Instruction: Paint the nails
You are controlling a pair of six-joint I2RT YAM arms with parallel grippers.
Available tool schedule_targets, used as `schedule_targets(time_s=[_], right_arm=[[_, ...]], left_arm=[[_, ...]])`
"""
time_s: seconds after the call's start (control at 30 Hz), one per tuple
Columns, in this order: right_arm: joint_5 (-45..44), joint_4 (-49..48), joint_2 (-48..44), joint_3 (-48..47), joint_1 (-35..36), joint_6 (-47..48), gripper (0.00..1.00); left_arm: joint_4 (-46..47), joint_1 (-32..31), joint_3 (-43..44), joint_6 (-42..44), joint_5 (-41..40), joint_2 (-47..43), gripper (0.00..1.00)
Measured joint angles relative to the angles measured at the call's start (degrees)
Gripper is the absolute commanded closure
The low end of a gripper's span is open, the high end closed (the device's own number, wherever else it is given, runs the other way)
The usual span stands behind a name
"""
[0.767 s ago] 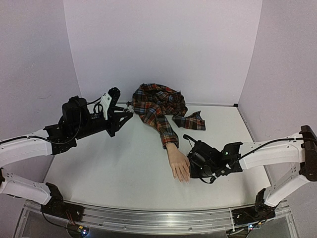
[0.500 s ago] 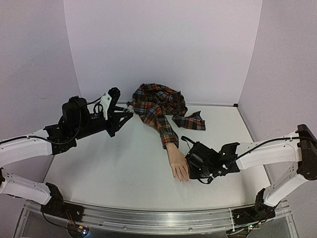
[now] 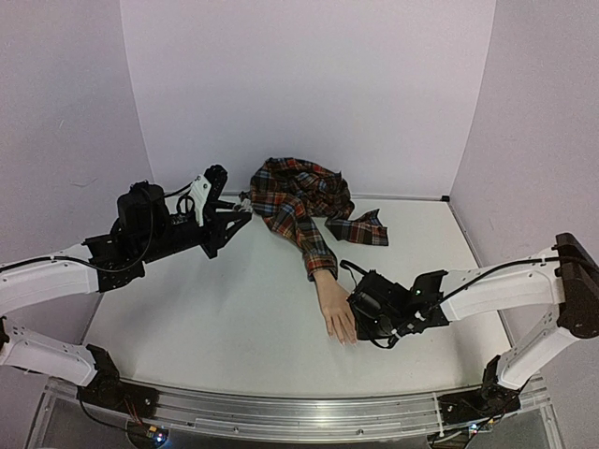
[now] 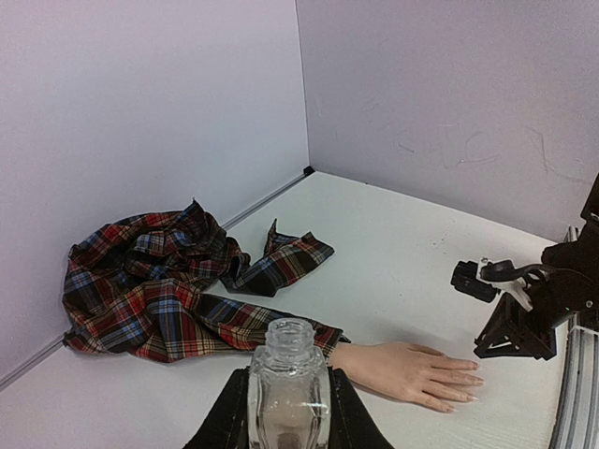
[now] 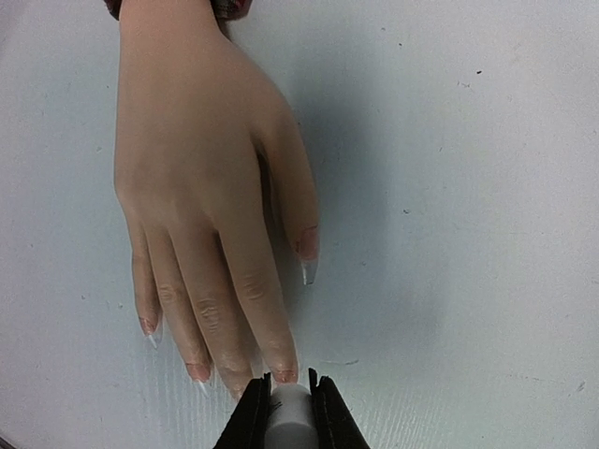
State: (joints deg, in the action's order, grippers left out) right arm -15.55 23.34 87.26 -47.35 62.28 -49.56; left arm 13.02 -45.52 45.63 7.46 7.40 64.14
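Observation:
The pale mannequin hand point(image 3: 337, 313) lies palm down on the white table, coming out of a red-blue plaid sleeve point(image 3: 299, 201). In the right wrist view the hand point(image 5: 206, 187) fills the frame, with long nails; the thumb nail point(image 5: 307, 248) and index nail point(image 5: 284, 374) show clearly. My right gripper point(image 3: 360, 313) point(image 5: 288, 398) is shut on a white brush cap point(image 5: 291, 416), right at the index fingertip. My left gripper point(image 3: 234, 217) point(image 4: 288, 412) is shut on a small clear glass bottle point(image 4: 288, 388), open-topped, held above the table at the far left.
The crumpled plaid shirt point(image 4: 159, 290) lies against the back wall. Lilac walls point(image 3: 309, 84) close in the back and both sides. The table's front rail point(image 3: 281, 416) runs along the near edge. The right arm point(image 4: 533, 309) shows in the left wrist view.
My right gripper has moved a little left, up to the mannequin hand's fingertips. The left arm and the bottle have not moved.

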Motion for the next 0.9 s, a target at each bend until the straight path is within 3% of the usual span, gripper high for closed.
schedule_targets(time_s=[0.9], right_arm=[[0.5, -0.2, 0.6, 1.0, 0.0, -0.4, 1.00]], left_arm=[[0.0, 0.0, 0.0, -0.1, 0.0, 0.0, 1.00]])
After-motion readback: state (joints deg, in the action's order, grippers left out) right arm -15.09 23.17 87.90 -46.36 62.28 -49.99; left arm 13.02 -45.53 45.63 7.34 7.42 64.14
